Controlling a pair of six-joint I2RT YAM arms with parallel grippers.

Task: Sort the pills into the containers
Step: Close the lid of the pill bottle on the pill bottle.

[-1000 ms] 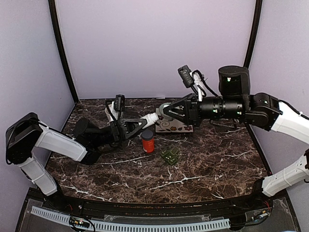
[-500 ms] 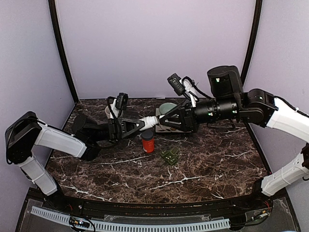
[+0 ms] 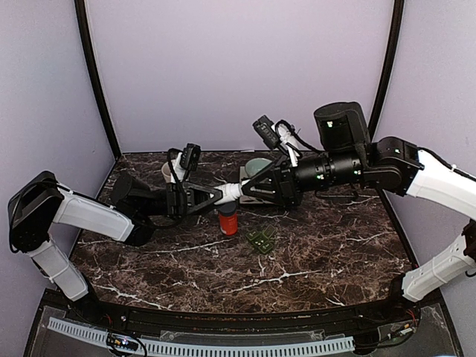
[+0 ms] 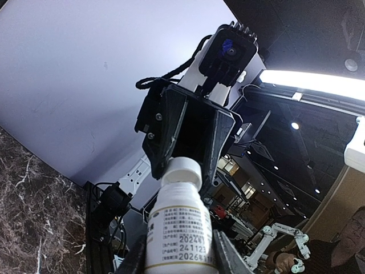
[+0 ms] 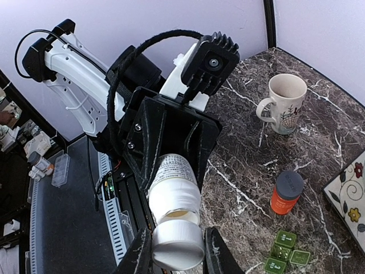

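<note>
Dark marbled surface [image 3: 320, 256] lies under 2 arms that meet in mid-air above it. We see the left end effector [image 3: 212, 195] closed round the body of a white pill bottle [image 5: 174, 185], holding it level so its neck faces the other arm. The right end effector [image 3: 253, 189] is clamped on the white cap [image 5: 178, 245], which sits just off the neck with a gap showing. We judge this 2-sided hold serves closing: 1 side braces, 1 brings the cap on. The dark green pill-box strip [image 3: 262, 239] lies on the surface below, near an orange bottle [image 3: 227, 218].
</note>
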